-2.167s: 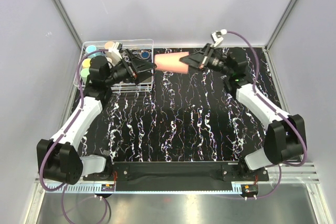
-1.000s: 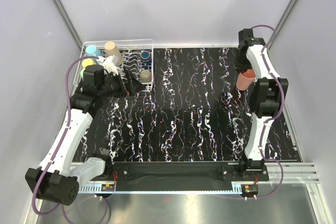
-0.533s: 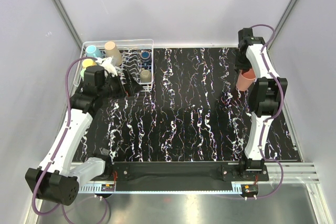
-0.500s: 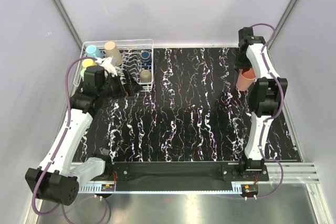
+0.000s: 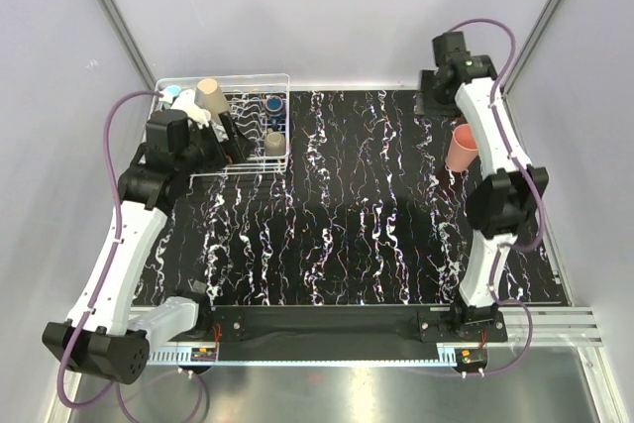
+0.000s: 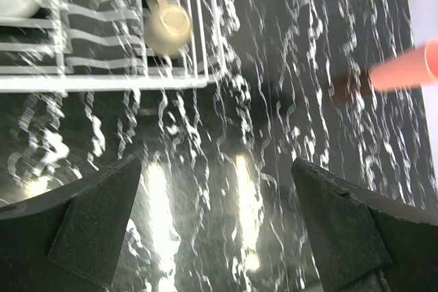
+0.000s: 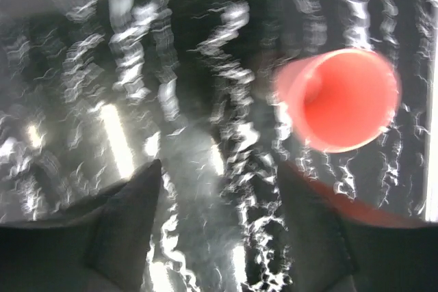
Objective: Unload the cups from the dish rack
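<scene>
pinkish tumbler [image 7: 339, 100] stands upright apart from the right end effector [image 7: 217, 169], spread wide and empty; left end effector [image 6: 215, 162] likewise.

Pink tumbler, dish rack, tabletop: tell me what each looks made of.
Pink tumbler: probably matte plastic, going by its even salmon colour and lack of glaze shine, though the view is blurred. Dish rack: likely coated metal wire, made of thin white rods in a grid. Tabletop: glossy black with white marble-like veining, reflecting the lights. Whether it is stone, laminate or a printed mat is unclear.
</scene>
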### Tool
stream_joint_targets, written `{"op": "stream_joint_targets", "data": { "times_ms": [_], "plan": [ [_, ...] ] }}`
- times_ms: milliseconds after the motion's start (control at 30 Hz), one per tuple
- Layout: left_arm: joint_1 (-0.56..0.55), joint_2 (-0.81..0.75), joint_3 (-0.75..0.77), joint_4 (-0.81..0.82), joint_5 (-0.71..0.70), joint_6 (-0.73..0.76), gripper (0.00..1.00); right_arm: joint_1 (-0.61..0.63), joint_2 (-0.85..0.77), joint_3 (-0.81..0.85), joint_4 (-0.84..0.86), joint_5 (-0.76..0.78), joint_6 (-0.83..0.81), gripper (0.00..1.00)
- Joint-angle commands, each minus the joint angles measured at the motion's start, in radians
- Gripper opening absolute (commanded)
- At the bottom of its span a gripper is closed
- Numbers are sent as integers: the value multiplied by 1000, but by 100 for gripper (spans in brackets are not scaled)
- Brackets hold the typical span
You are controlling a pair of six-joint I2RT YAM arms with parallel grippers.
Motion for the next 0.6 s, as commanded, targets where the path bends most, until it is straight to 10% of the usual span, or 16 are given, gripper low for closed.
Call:
{"op": "stream_joint_targets", "data": {
  "times_ms": [0,133,567],
  "plan": [
    [3,30,79,26,-141,25,99,120,-173,-111,78,-71,35,79],
    [76,97,108,84,-233,44,99,214,-281,-214,180,-235,72,100],
    [372,405,221,111,-325,65,99,286,-623,-613,514,-600,158,100]
  ]
}}
